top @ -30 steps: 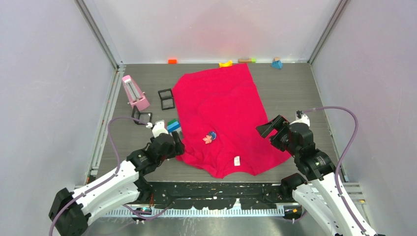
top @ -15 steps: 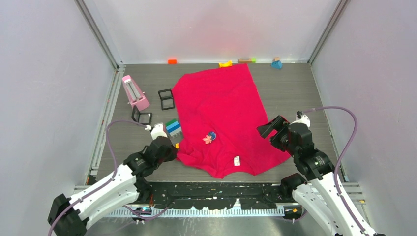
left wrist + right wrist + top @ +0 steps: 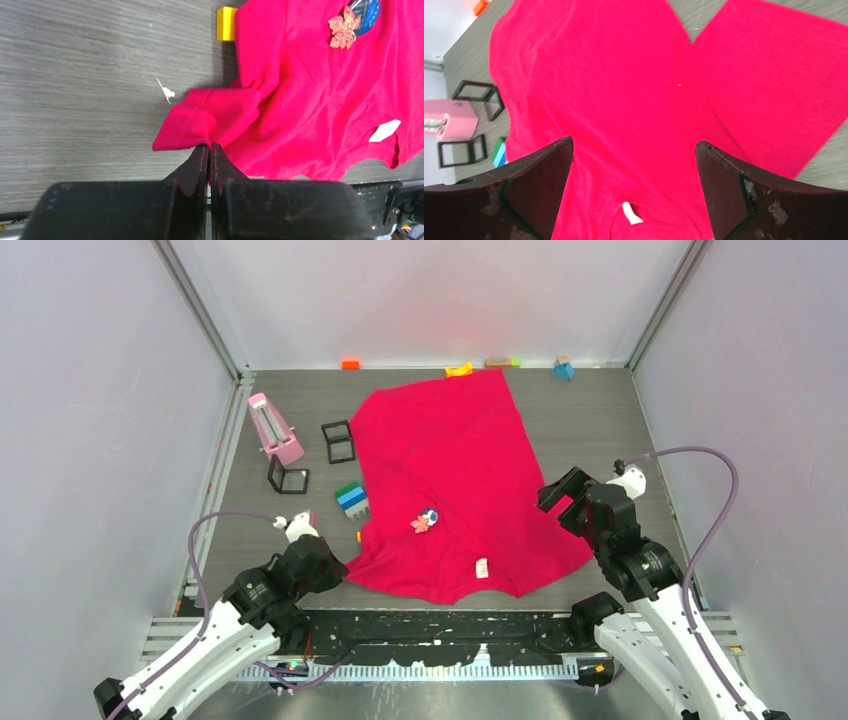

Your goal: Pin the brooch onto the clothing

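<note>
Both arms are built alike: the left arm [image 3: 215, 635] and the right arm [image 3: 670, 635] have smooth white shells on the long links and chunky black housings at the joints. A thin mauve cable [image 3: 715, 465] loops off the right one, and a matching cable [image 3: 200, 540] off the left. Each wrist carries a small white cap [image 3: 632, 480]. The left claw [image 3: 210, 148] has matte black, wedge-shaped fingers with faint scuffs. The right claw [image 3: 634, 145] has broader dark fingers [image 3: 734, 195], chipped pale in spots.
</note>
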Controlling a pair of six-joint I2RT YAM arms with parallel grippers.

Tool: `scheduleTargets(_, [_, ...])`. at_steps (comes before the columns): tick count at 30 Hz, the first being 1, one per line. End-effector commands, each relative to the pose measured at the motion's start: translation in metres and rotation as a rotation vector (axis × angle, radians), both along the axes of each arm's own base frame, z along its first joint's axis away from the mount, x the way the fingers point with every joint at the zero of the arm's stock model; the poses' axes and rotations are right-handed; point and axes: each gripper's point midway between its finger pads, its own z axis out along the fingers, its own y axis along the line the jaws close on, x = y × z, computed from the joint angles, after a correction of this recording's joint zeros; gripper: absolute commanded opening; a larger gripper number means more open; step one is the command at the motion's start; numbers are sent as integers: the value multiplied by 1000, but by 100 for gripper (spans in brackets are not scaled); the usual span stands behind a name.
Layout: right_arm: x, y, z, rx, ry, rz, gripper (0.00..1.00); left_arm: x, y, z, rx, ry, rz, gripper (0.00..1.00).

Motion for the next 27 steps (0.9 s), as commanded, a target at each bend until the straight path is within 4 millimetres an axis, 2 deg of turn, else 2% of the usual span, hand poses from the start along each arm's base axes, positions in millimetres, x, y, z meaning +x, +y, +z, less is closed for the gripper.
scheduleTargets(1, [3, -30, 15, -100, -35, -128, 99, -17, -8, -1, -62, 85, -16, 0])
scheduleTargets(5, [1, -39, 15, -132, -43, -159, 100, -25, -3, 5, -75, 107, -3, 0])
scheduleTargets(8, [0, -44, 13, -156, -42, -170, 100, -22, 0, 14, -127, 59, 41, 1])
scheduleTargets(10, [-1, -50, 11, -179, -41, -189, 100, -22, 5, 22, -160, 27, 75, 4])
scheduleTargets(11, [-2, -51, 9, -187, -35, -193, 100, -22, 6, 25, -173, 16, 84, 9])
scheduleTargets(12, [-2, -54, 9, -198, -35, -202, 100, -22, 6, 27, -186, 5, 87, 18])
scheduleTargets(14, [-3, -56, 6, -212, -29, -212, 100, -23, 6, 32, -204, -8, 88, 26])
scheduleTargets(15, [-3, -57, 5, -215, -28, -214, 100, -23, 6, 34, -209, -13, 84, 33])
scheduleTargets(19, [-3, -58, 5, -216, -31, -220, 100, -19, 1, 48, -209, -37, 49, 98])
scheduleTargets(23, [-5, -64, 6, -240, -30, -239, 100, -5, -11, 57, -156, -72, -25, 100])
scheduleTargets(27, [-5, -71, 3, -277, -15, -267, 100, 17, -25, 82, -62, -123, -113, 100])
